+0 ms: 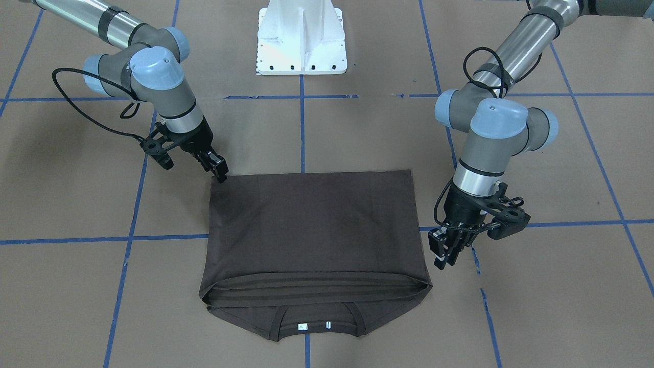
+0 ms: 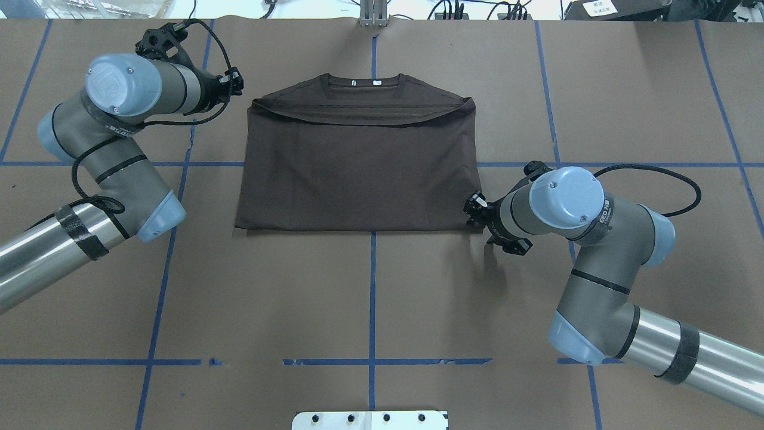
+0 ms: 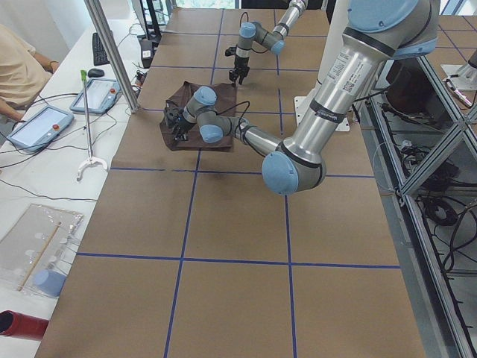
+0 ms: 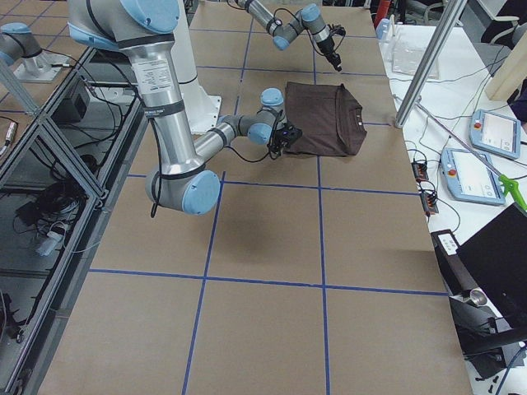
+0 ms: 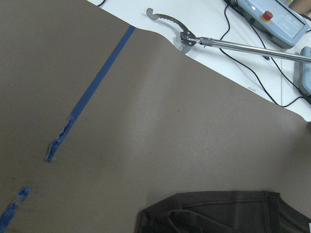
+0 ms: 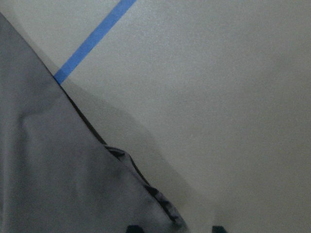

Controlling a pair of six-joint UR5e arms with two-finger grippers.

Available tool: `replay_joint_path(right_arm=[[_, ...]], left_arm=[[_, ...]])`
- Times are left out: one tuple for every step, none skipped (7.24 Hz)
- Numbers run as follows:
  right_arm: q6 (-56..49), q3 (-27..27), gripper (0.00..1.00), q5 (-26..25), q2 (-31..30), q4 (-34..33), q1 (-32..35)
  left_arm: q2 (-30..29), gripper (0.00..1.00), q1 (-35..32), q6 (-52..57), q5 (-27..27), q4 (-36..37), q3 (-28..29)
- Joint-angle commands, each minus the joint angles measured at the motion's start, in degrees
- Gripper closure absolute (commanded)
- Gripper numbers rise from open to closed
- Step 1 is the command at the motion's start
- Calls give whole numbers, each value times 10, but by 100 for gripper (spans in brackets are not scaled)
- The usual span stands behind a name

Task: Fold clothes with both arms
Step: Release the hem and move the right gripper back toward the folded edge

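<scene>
**Desk:** Where is the shirt?

**Photographer:** The dark brown T-shirt (image 1: 311, 225) lies folded flat on the brown-papered counter (image 2: 286, 286), squarely in front of the white pedestal base (image 1: 301, 38) and between the two arms. Its ribbed collar (image 1: 317, 333) and white neck tags (image 1: 302, 327) point to the counter's far side, away from the robot. A folded-over layer ends in a rounded edge just short of the collar.

**Desk:** And the right arm?

**Photographer:** The right arm (image 1: 153, 66) reaches down to the shirt's near corner on its own side. The right hand (image 1: 221, 174) meets the cloth there. In the wrist view its two fingertips (image 6: 130, 228) stand spread, with the corner of the fabric lying on the counter between them.

**Desk:** The left?

**Photographer:** The left arm (image 1: 495, 122) bends down beside the opposite edge. The left hand (image 1: 442, 261) hangs just off the cloth, near the end of the rounded fold, its fingers angled toward the shirt. They are slightly parted. Its wrist camera shows bare counter, a strip of blue tape (image 5: 97, 82) and the shirt's collar end at the bottom of the frame.

**Desk:** Anything else in shot?

**Photographer:** Beyond the counter's edge in that wrist view lie a metal grabber tool (image 5: 194, 41) and a teach pendant (image 5: 272, 14) with a red button.
</scene>
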Motion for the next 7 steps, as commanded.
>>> replay_joint_path(right_arm=[[0,-11,58,-7,8,-1,9],[0,-11,63,-8,10,-1,14],[0,-10,100,-8,13,-2,15],[-1,-9,100,-7,14,-1,16],[-4,-10,100,-3,14,-1,16],[-3,11,100,13,12,-1,17],[-2,73,100,21,-26,-2,7]], left_arm=[[3,62,0,0,2,0,0],[4,62,0,0,2,0,0],[6,62,0,0,2,0,0],[7,62,0,0,2,0,0],[6,62,1,0,2,0,0],[5,62,1,-1,1,0,-1],[5,62,2,-17,-2,0,-8]])
